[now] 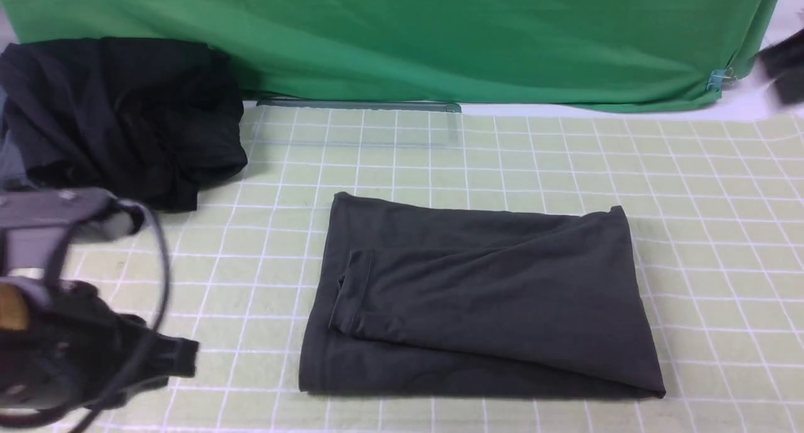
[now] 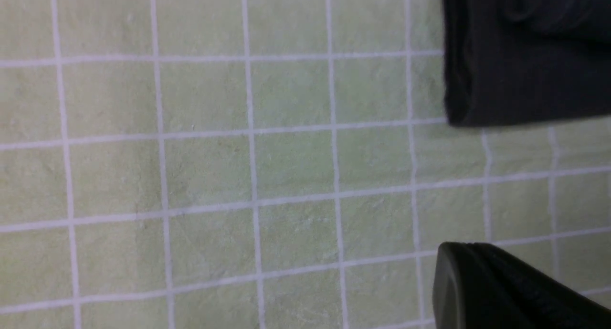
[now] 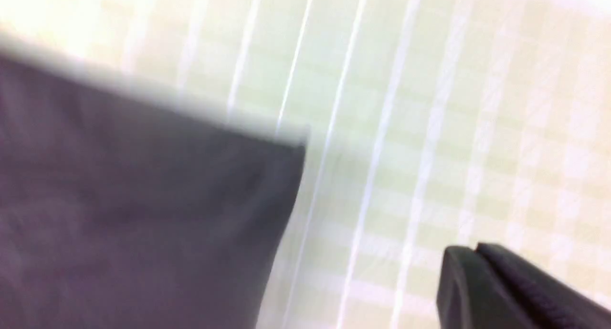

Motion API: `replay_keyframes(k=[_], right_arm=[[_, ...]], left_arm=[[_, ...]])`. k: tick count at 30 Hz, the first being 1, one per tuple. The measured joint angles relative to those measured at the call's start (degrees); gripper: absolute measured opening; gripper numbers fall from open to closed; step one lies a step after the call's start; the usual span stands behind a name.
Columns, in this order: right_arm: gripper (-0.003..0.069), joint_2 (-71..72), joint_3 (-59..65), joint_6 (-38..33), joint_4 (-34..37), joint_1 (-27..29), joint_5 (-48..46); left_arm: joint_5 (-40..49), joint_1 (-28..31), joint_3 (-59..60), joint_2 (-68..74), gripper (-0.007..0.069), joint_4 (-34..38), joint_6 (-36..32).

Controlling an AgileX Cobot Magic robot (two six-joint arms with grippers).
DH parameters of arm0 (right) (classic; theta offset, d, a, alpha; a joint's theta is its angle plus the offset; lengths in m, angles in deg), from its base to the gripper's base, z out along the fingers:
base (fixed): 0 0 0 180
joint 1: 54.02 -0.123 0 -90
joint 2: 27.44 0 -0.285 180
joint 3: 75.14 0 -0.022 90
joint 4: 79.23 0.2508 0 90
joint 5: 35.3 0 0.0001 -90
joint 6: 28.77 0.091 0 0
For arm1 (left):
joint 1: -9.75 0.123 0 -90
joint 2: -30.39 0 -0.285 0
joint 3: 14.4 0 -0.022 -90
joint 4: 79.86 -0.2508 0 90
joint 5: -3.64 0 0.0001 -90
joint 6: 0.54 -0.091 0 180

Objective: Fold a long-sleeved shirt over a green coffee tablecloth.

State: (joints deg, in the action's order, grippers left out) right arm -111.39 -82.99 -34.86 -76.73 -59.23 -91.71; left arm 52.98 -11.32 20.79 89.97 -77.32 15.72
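The charcoal-grey cotton long-sleeved shirt [image 1: 480, 301] lies folded into a compact rectangle in the middle of the pale yellow-green gridded tablecloth [image 1: 710, 232], so both the left gripper [image 2: 501, 291] and right gripper [image 3: 506, 291] are away from it, closed and empty.

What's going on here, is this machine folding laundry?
Pretty much. A charcoal-grey long-sleeved shirt lies folded into a compact rectangle on the green checked tablecloth. Neither arm is holding it: the left gripper is shut and empty off to the shirt's left, and the right gripper is shut too, clear of the cloth. A heap of darker clothes sits at the back left, in front of a plain green backdrop.
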Motion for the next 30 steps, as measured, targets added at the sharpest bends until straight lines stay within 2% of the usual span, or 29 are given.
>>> replay_keyframes(k=[1, 2, 8, 9, 11, 14, 22, 30], right_arm=[[0.0005, 2.24, 0.60, 0.00, 0.01, 0.00, 0.68], [0.0005, 11.53, 6.78, 0.15, -0.13, 0.00, 7.51], [0.0005, 42.34, 30.33, 0.33, -0.17, 0.00, 28.59], [0.0005, 50.25, 36.90, 0.33, -0.17, 0.00, 34.84], [0.0005, 54.70, 41.44, 0.33, -0.17, 0.00, 38.51], [0.0009, 67.54, 53.95, 0.39, -0.17, 0.00, 48.78], [0.0044, 76.29, 60.53, 0.39, -0.17, 0.00, 56.41], [0.0099, 76.29, 60.70, 0.39, -0.17, 0.00, 55.77]], left_arm=[[-0.16, 0.00, 0.00, -0.44, -0.0003, 0.15, -0.15], [-0.79, 0.00, 0.01, -4.48, -0.0003, 1.20, -1.74], [-3.42, 0.00, 0.06, -15.20, -0.0001, 1.86, -3.13], [-3.77, 0.00, 0.12, -17.23, -0.0001, 1.86, -3.25], [-3.83, 0.00, 0.08, -18.47, -0.0001, 1.86, -3.40], [-3.70, 0.00, 0.18, -22.19, -0.0001, 1.86, -4.30], [-3.84, 0.00, 1.60, -30.22, 0.0000, 1.52, -7.35], [-9.70, 0.00, 7.36, -42.97, 0.0001, 1.66, -8.82]])
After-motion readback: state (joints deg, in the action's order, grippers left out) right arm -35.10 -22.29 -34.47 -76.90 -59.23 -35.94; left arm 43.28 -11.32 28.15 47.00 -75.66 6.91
